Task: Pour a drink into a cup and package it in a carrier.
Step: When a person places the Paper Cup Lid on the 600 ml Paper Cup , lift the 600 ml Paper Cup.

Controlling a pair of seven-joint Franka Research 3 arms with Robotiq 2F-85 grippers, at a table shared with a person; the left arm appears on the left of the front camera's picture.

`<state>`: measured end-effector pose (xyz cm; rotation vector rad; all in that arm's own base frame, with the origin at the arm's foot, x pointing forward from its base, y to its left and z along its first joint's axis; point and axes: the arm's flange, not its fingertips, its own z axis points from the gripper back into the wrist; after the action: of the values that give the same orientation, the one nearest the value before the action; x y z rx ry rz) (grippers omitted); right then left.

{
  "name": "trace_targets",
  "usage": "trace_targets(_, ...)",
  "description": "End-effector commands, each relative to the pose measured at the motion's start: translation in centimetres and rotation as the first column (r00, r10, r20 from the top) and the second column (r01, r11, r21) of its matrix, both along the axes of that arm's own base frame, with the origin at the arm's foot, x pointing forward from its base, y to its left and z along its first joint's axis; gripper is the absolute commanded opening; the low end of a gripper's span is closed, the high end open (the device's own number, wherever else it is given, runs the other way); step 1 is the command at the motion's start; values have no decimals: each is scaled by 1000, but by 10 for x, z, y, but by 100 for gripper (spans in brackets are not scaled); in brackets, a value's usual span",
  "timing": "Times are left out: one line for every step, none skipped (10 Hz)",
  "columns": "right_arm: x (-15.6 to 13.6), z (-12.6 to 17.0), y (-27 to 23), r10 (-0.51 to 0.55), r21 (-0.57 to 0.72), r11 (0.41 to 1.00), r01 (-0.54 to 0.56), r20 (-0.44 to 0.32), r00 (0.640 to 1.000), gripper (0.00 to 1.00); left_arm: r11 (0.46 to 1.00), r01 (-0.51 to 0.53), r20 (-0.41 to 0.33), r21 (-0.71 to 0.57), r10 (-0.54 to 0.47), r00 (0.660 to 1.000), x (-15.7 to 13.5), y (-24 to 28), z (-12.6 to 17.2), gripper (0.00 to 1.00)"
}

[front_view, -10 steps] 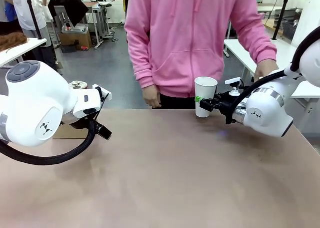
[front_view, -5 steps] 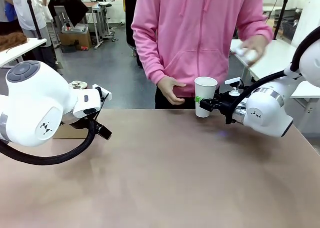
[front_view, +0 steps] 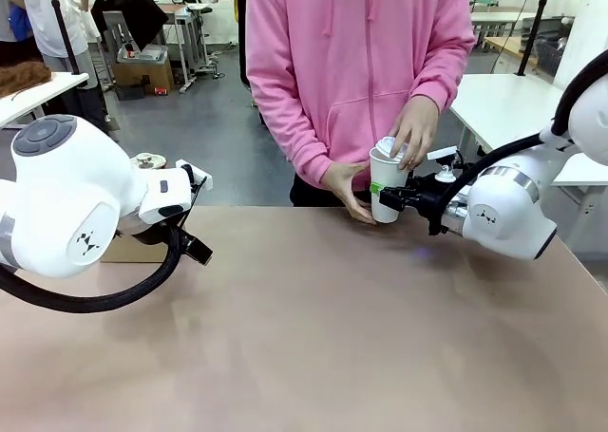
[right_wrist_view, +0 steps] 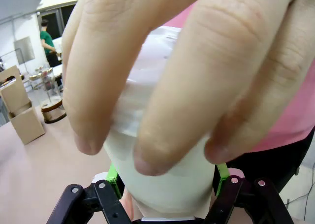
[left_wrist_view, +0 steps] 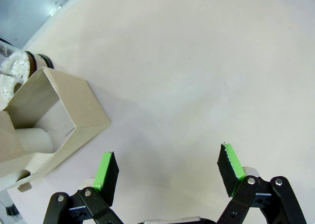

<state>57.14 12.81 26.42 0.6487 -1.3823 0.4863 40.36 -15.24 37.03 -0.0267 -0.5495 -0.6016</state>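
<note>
We see our right gripper (front_view: 385, 197) clamped on the plain white cup (front_view: 384, 178) at the table's (front_view: 313, 337) far edge. A person's hand (front_view: 414, 128) presses the lid (front_view: 387, 148) on top, and the other hand (front_view: 344, 183) touches the cup's side. Our left gripper (left_wrist_view: 167, 167) hangs wide, holding nothing, near the carrier (left_wrist_view: 59, 111).

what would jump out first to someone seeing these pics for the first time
A person in a pink top stands at the far side of the table, one hand pressing a lid onto the white cup while the other hand steadies its side. The right gripper is shut on the cup from the right. On the robot's left, the left gripper hangs open over bare table beside the brown carrier.
</note>
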Motion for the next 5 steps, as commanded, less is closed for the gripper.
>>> trace_targets(-1, 5, 2, 0, 1, 1000, -1, 4, 1000, 80, 1000, 0, 0, -2, 0, 1000, 0, 0, 0, 100)
trace_targets(-1, 5, 2, 0, 1, 1000, -1, 4, 1000, 80, 1000, 0, 0, -2, 0, 1000, 0, 0, 0, 100)
trace_targets(-1, 5, 2, 0, 1, 1000, -1, 4, 1000, 80, 1000, 0, 0, -2, 0, 1000, 0, 0, 0, 100)
trace_targets(-1, 5, 2, 0, 1, 1000, -1, 4, 1000, 80, 1000, 0, 0, -2, 0, 1000, 0, 0, 0, 100)
trace_targets(-1, 5, 2, 0, 1, 1000, -1, 4, 1000, 80, 1000, 0, 0, -2, 0, 1000, 0, 0, 0, 100)
